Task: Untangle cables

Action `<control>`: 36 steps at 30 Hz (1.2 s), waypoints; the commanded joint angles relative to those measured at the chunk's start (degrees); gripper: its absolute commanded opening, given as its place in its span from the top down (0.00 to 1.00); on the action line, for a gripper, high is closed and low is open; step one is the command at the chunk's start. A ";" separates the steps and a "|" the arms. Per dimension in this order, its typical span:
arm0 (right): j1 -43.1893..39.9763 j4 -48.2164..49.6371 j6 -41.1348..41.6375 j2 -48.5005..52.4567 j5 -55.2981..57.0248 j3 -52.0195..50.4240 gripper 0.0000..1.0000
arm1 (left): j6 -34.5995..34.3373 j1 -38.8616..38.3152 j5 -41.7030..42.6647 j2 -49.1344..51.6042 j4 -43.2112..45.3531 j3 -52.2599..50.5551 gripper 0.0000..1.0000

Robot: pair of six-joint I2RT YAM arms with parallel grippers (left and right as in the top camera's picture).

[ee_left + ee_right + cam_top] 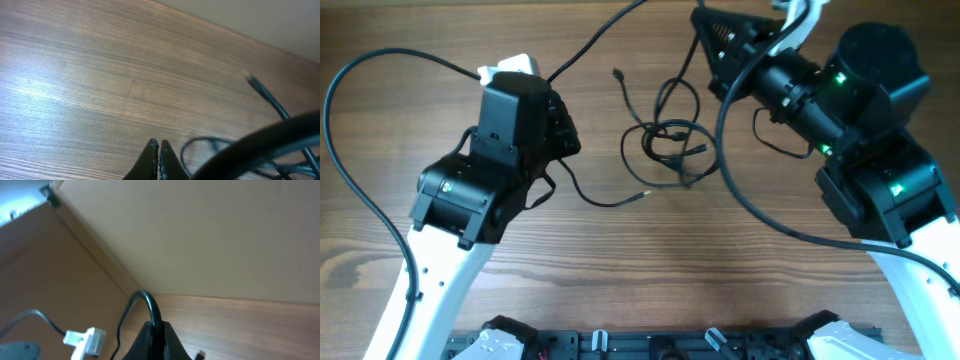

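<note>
Right pincer (156,330) clamps one black cable (150,302), presumably to draw it from the tangled loops (670,145) on the tabletop (620,270); left pincer (159,155) is closed, apparently on a black cable.

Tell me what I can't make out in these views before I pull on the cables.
- Left pincer: hidden under its own arm overhead; the cord ending at the plug vanishes there too.
- Cables: crossings in the knot too small overhead; blurred in the left wrist view behind a thick wire.
- Right pincer: shut on a strand that the right wrist view's bottom edge cuts off; which strand, unclear.
</note>
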 commanded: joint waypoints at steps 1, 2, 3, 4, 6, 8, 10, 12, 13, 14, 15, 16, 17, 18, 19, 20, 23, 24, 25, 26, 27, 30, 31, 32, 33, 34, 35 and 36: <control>-2.12 -3.34 5.97 1.07 4.90 1.40 0.96 | -0.17 3.13 1.11 0.13 -0.74 0.85 0.96; -2.14 -4.98 6.10 1.99 4.61 1.40 0.96 | -0.17 3.54 1.31 0.13 -0.72 0.85 0.96; -2.62 -5.75 6.78 2.91 1.36 1.40 0.96 | -0.17 3.93 1.33 0.13 -0.70 0.85 0.96; -3.23 -4.98 8.39 3.34 -1.97 1.40 0.96 | -0.17 4.17 1.31 0.15 -0.70 0.85 0.96; -5.27 3.41 13.57 3.85 -14.80 1.40 0.96 | 0.00 4.42 1.33 0.13 -0.72 0.85 0.96; -7.96 14.88 22.10 3.93 -25.18 1.40 0.96 | 0.00 4.42 1.31 0.13 -0.74 0.85 0.96; -9.90 18.51 25.59 3.93 -26.51 1.40 0.96 | 0.00 4.42 1.31 0.13 -0.74 0.85 0.96; -11.17 15.32 22.64 4.13 -25.07 1.40 0.96 | 0.00 4.42 1.33 0.13 -0.74 0.85 0.96; -11.43 8.37 18.47 4.46 -21.16 1.40 0.96 | 0.00 4.42 1.33 0.13 -0.72 0.85 0.96; -11.43 4.63 15.96 4.83 -18.73 1.40 0.96 | 0.00 4.42 1.33 0.13 -0.70 0.85 0.96; -11.41 2.03 13.73 5.07 -16.63 1.40 0.96 | 0.00 4.42 1.33 0.13 -0.70 0.85 0.96; -11.41 -2.60 10.32 5.73 -13.97 1.40 0.96 | 0.00 4.42 1.36 0.13 -0.68 0.85 0.96; -11.41 -6.45 5.99 6.60 -12.94 1.40 0.96 | 0.04 4.42 1.62 0.13 -0.48 0.85 0.96; -11.41 -9.31 2.69 7.43 -13.14 1.40 0.95 | 0.11 4.42 2.73 0.13 -0.17 0.85 0.96; -11.37 -12.48 0.02 8.33 -13.14 1.40 0.96 | 0.96 4.42 4.68 0.15 0.59 0.85 0.96; -11.37 -14.86 -1.88 9.03 -13.18 1.40 0.96 | 2.05 4.42 8.57 0.26 2.03 0.85 0.96; -11.37 -20.15 -6.03 10.86 -13.14 1.38 0.96 | 1.97 4.42 16.13 1.81 4.55 0.85 0.96; -11.37 -21.27 -7.13 11.23 -13.11 1.38 0.96 | 1.97 4.42 18.25 2.71 4.85 0.85 0.96; -11.37 -22.75 -8.11 11.61 -13.14 1.38 0.96 | 1.99 4.42 19.76 3.72 5.05 0.85 0.96; -11.37 -24.00 -9.25 11.89 -13.16 1.38 0.96 | 2.01 4.42 21.38 5.16 5.22 0.85 0.96; -11.37 -24.90 -10.16 12.00 -13.14 1.38 0.96 | 2.03 4.42 22.14 6.32 5.33 0.85 0.96; -11.37 -27.52 -14.10 12.09 -13.11 1.22 0.96 | 4.79 4.42 28.52 9.77 7.21 0.85 0.96; -11.37 -28.55 -15.47 12.24 -13.07 1.18 0.96 | 6.47 4.42 31.06 10.54 8.11 0.85 0.96; -11.37 -29.07 -16.13 12.41 -13.07 1.14 0.96 | 7.19 4.42 32.20 10.88 8.46 0.85 0.96; -11.37 -29.94 -16.57 12.70 -12.81 1.11 0.96 | 7.43 4.42 32.87 11.23 8.44 0.85 0.94; -11.37 -31.26 -16.22 13.11 -10.64 1.01 0.96 | 7.41 4.42 32.87 11.56 8.15 0.85 0.89; -11.41 -32.89 -14.43 13.60 -6.25 0.94 0.95 | 7.39 4.42 32.85 12.13 7.48 0.85 0.80; -11.58 -33.66 -12.70 13.73 -3.23 0.94 0.96 | 7.41 4.42 32.85 12.46 7.04 0.85 0.78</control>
